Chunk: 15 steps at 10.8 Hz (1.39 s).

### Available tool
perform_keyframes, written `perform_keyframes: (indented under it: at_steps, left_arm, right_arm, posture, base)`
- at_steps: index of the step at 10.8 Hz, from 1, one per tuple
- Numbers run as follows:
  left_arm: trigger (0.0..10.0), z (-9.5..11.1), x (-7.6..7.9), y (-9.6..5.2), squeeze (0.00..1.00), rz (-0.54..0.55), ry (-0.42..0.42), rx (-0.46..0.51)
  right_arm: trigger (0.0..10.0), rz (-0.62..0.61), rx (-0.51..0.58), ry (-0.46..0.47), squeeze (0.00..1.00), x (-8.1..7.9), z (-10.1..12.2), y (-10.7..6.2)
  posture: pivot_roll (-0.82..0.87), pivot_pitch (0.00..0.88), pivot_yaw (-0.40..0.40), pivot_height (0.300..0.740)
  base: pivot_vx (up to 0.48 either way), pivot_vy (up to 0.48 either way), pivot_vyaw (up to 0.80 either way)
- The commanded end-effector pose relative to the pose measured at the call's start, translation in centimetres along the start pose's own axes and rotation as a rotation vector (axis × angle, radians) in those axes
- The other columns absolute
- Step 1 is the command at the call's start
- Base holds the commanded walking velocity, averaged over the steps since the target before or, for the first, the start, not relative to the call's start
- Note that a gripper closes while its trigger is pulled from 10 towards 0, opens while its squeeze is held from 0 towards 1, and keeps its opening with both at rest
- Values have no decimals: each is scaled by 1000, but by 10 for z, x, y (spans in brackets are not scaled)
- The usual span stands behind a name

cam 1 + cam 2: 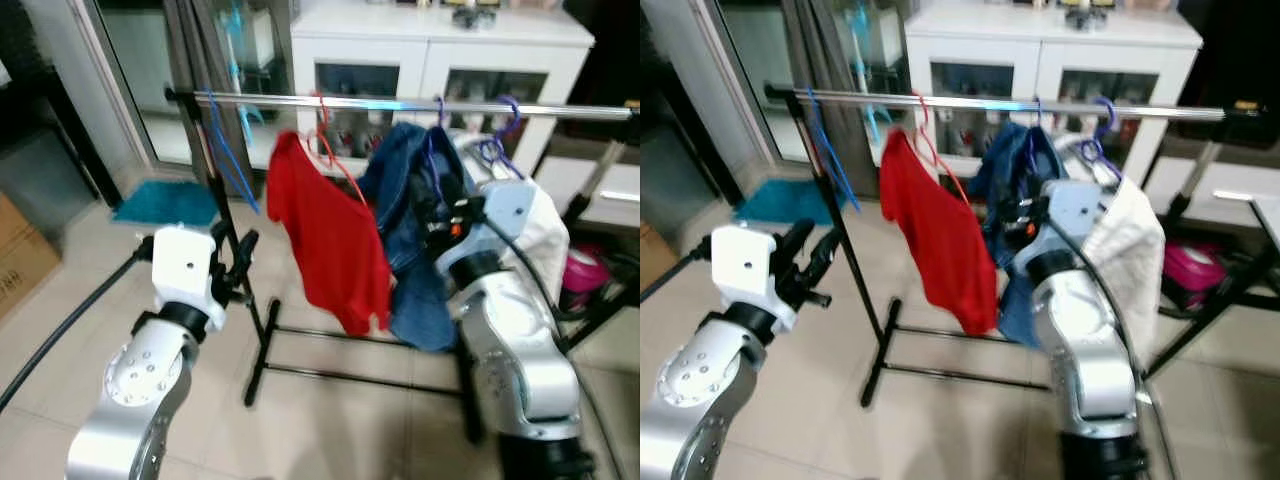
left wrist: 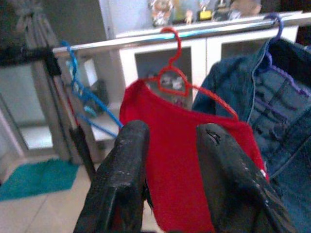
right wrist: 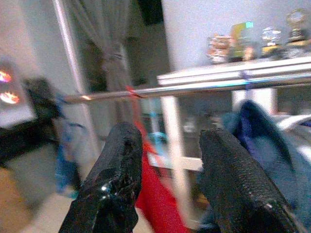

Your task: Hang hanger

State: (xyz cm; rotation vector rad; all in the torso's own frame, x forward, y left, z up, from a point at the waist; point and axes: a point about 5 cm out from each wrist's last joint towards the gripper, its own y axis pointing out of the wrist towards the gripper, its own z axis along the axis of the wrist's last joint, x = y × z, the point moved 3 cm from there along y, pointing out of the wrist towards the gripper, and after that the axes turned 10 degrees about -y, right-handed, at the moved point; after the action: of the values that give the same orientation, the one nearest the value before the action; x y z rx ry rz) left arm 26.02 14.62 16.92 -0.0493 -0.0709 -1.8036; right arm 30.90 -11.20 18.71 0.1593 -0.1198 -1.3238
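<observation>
A silver rail (image 1: 400,104) on a black rack carries an empty blue hanger (image 1: 228,150) at its left end. Beside it a red shirt (image 1: 335,245) hangs on a red hanger (image 2: 174,80). Further right are a denim jacket (image 1: 405,190) on a purple hanger (image 2: 272,53) and a white garment (image 1: 548,215). My left gripper (image 1: 240,262) is open and holds nothing; it is below the rail, left of the red shirt and pointing at it. My right gripper (image 3: 170,136) is also open and sits in front of the denim jacket just below the rail.
A white cabinet (image 1: 430,50) with glass doors stands behind the rack. The rack's black base bars (image 1: 330,372) lie on the tile floor between my arms. A teal mat (image 1: 165,202) and a cardboard box (image 1: 20,250) are at the left, a pink item (image 1: 585,270) at the right.
</observation>
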Motion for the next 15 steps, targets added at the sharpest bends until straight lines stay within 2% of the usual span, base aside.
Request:
perform_keyframes:
  at_steps: [1, 3, 4, 8, 9, 10, 11, 12, 13, 14, 15]
  left_arm:
    - [10000, 3, 0, 1, 0, 6, 9, 17]
    - [10000, -3, 2, -1, 0, -8, -19, -18]
    - [10000, -3, 3, 1, 0, -14, 12, -21]
    - [10000, -5, 3, 3, 0, -14, -3, -37]
    - [10000, -6, 3, 3, 247, -17, -13, -43]
    - [10000, -6, 3, 3, 247, -18, -16, -46]
    - [10000, -7, 3, 2, 1000, -19, -21, -51]
    - [10000, -7, 2, 2, 1000, -21, -15, -52]
    - [10000, -6, 2, 2, 1000, -22, -14, -52]
    - [10000, -6, 2, 2, 1000, -24, -13, -52]
    - [10000, -6, 2, 2, 1000, -26, -10, -53]
  right_arm:
    - [10000, 44, 28, 21, 0, -6, 7, 0]
    - [10000, 86, -74, 9, 0, -14, -4, -4]
    - [10000, 88, -123, -41, 0, -12, -12, -6]
    - [10000, 74, -170, -93, 0, -7, -18, -7]
    - [10000, 84, -159, -141, 0, -8, -18, -5]
    - [10000, 92, -154, -144, 0, -9, -17, -5]
    - [10000, 94, -157, -138, 0, -9, -18, -4]
    - [10000, 94, -162, -122, 0, -9, -18, -4]
    - [10000, 87, -158, -124, 906, -8, -18, -5]
    - [10000, 80, -153, -128, 1000, -7, -18, -5]
    - [10000, 73, -149, -138, 1000, -6, -17, -4]
  posture:
    - [-9, 0, 66, 740]
    - [-12, 1, 67, 740]
    - [-15, 2, 70, 740]
    - [-11, 1, 67, 740]
    - [-11, 1, 67, 740]
    - [-11, 1, 67, 740]
    - [-8, 0, 63, 740]
    - [-9, 0, 63, 740]
    - [-7, 0, 64, 740]
    - [-8, 1, 64, 740]
    - [-9, 2, 65, 740]
  base:
    - [0, -330, 0]
    - [0, 0, 0]
    - [0, 0, 0]
    - [0, 0, 0]
    - [240, 0, 0]
    - [240, 0, 0]
    - [240, 0, 0]
    - [244, 0, 0]
    - [244, 0, 0]
    - [244, 0, 0]
    - [244, 0, 0]
